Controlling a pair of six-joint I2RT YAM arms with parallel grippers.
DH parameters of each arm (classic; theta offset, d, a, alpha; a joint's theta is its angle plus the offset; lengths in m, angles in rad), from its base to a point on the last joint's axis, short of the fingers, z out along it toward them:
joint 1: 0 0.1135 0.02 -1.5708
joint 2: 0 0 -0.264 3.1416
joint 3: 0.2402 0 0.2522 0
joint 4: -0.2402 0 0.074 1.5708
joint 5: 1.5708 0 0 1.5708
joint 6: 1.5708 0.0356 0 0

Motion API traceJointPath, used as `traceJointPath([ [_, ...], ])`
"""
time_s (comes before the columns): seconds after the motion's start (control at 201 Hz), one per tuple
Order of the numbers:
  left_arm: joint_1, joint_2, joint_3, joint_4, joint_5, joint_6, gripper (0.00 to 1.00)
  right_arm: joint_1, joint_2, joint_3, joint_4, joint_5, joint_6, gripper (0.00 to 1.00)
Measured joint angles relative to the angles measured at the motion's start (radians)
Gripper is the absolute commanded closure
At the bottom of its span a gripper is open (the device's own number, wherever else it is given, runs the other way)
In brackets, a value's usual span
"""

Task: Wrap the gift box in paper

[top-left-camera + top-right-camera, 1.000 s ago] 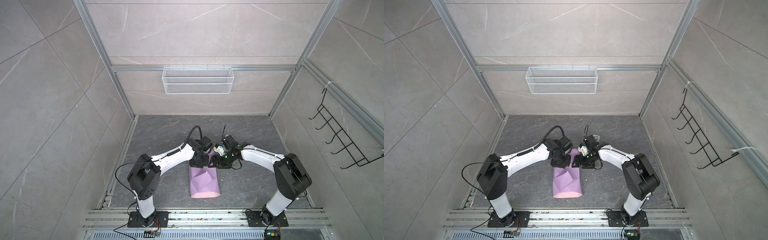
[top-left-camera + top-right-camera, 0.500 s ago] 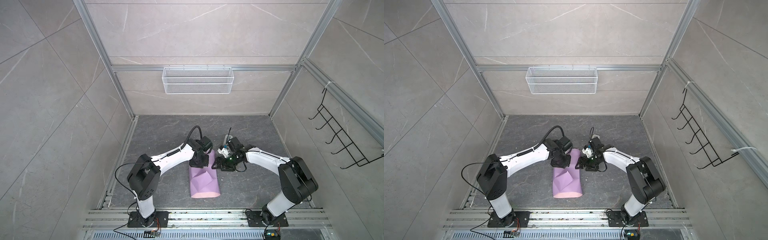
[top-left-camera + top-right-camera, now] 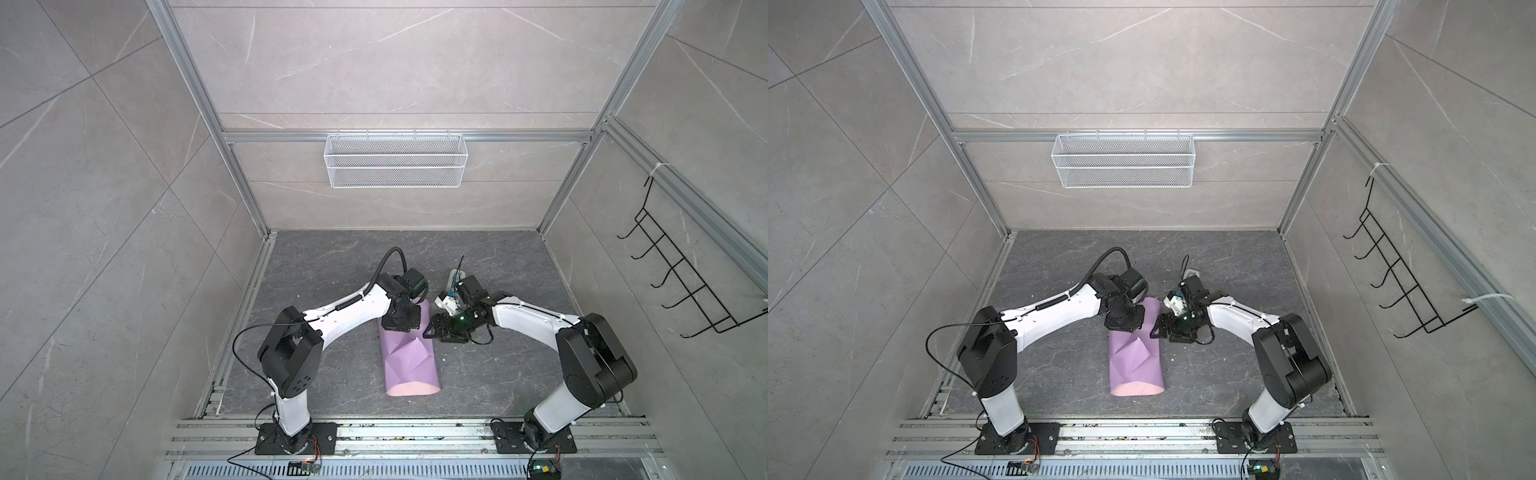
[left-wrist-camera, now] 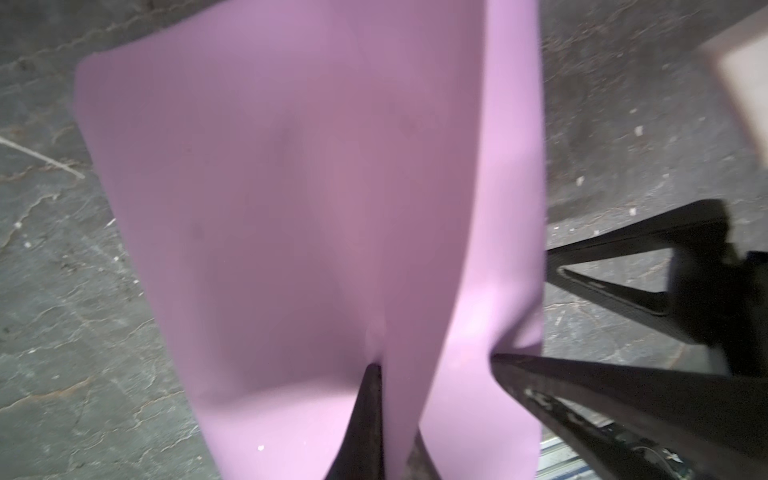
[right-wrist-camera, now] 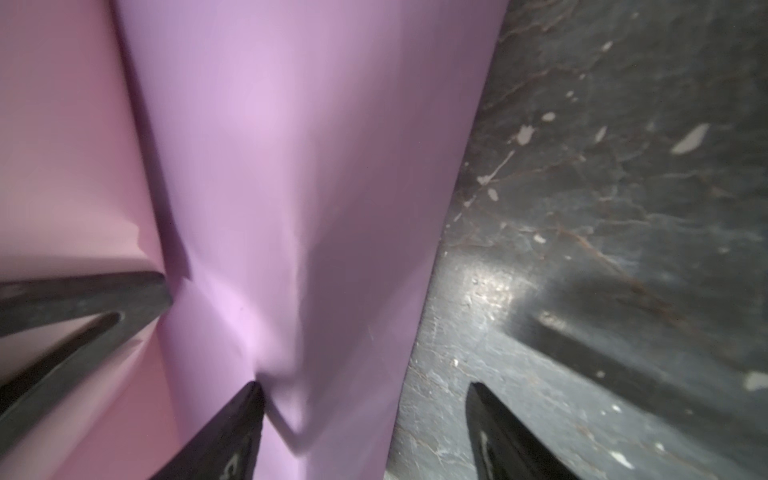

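Lilac side out, the paper (image 3: pixel 409 357) is already rolled over into a loose, flattened tube lying on the tabletop (image 3: pixel 332 270) between the arms. The pink inner face shows at its near open end.

- You can't see the gift box in any view. My guess is it sits inside the tube towards the far end, where both arms are working.
- Left gripper (image 3: pixel 400 327): jaws together, tips buried in a crease at the far end of the paper. The left wrist view doesn't show whether they pinch a ridge or just press down.
- Right gripper (image 5: pixel 361 390): jaws apart at the tube's right edge. One tip dimples the paper and the other hangs over bare tabletop. Nothing is clamped.
- A small white-grey device (image 3: pixel 453 276) sits behind the right arm, clear of the paper.

Progress, as I read it: the first wrap around is roughly done, but slack. The top is crumpled with diagonal creases, not pulled tight to any box edges.

Left to do: snug the overlap, then fold in both ends. The near end is a wide open mouth, and the far end is hidden under the arms. I see no tape or other fixing on the seam, so treat it as free to spring open if you let go.
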Motion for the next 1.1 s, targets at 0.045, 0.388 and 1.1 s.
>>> traceJointPath([
  [0.045,-0.001,0.002,0.005,0.002,0.006,0.000,1.00,0.000,0.000,0.000,0.001,0.000,0.000,0.23],
  [0.388,-0.004,0.017,0.011,0.008,0.037,-0.002,1.00,0.000,0.000,-0.001,0.003,0.000,0.000,0.23],
  [1.1,-0.004,0.029,0.003,-0.018,0.087,0.068,1.00,0.000,0.001,0.003,-0.002,0.000,-0.001,0.23],
])
